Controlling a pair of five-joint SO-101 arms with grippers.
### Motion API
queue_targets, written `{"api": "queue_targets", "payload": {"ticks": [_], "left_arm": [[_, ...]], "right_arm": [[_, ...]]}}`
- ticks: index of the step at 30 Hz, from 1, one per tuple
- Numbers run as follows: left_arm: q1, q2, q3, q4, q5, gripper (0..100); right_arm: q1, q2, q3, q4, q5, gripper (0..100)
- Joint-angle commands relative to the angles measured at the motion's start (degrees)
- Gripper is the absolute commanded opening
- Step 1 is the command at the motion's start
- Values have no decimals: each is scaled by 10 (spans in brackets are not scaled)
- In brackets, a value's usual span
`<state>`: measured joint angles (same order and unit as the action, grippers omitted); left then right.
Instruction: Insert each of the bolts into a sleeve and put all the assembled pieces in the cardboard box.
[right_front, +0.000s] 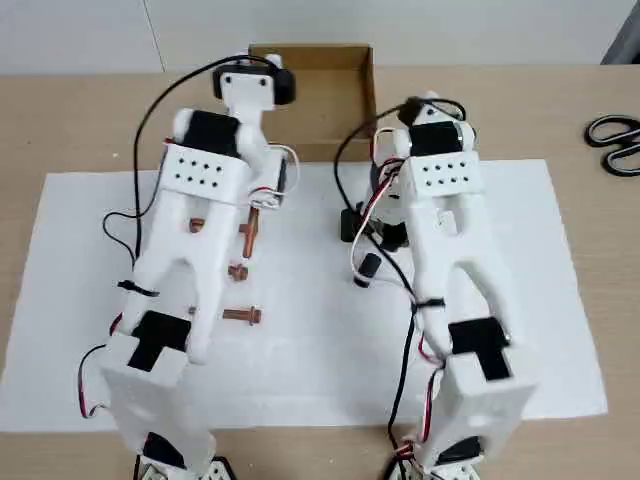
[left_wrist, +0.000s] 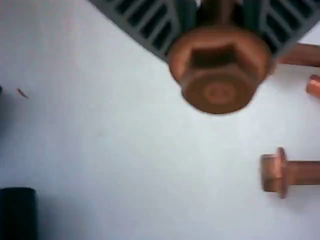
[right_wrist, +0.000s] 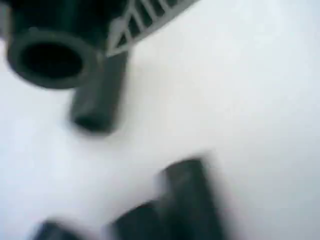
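My left gripper (right_front: 262, 196) hangs over the white sheet (right_front: 300, 350), shut on a copper bolt (right_front: 248, 232). In the left wrist view the gripper (left_wrist: 218, 14) holds that bolt (left_wrist: 220, 70) with its hex head facing the camera. Four more bolts (right_front: 242, 315) lie loose on the sheet under the left arm. My right gripper (right_front: 385, 207) is near the sheet's middle, shut on a black sleeve (right_wrist: 50, 57) whose open end faces the camera. Other black sleeves (right_front: 367, 268) lie around it. The cardboard box (right_front: 345, 60) stands at the back between the arms.
Scissors (right_front: 615, 142) lie on the bare table at the far right. The white sheet has free room in front of both grippers and toward its right edge. Cables hang from both arms over the sheet.
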<state>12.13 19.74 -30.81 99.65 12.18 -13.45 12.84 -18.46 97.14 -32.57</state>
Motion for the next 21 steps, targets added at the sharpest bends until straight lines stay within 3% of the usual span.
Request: {"api": "queue_targets", "payload": {"ticks": [1, 6, 14, 21], "left_arm": [[18, -70, -5, 7, -1, 6], [20, -166, -2, 7, -14, 6], [19, -287, -2, 7, -26, 6], [19, -367, -1, 7, -23, 6]], "right_arm": [[-9, -77, -4, 16, 9, 2], [-8, -151, -4, 16, 62, 2], [-7, -261, -3, 19, 68, 2], [-8, -390, 149, 15, 105, 2]]}}
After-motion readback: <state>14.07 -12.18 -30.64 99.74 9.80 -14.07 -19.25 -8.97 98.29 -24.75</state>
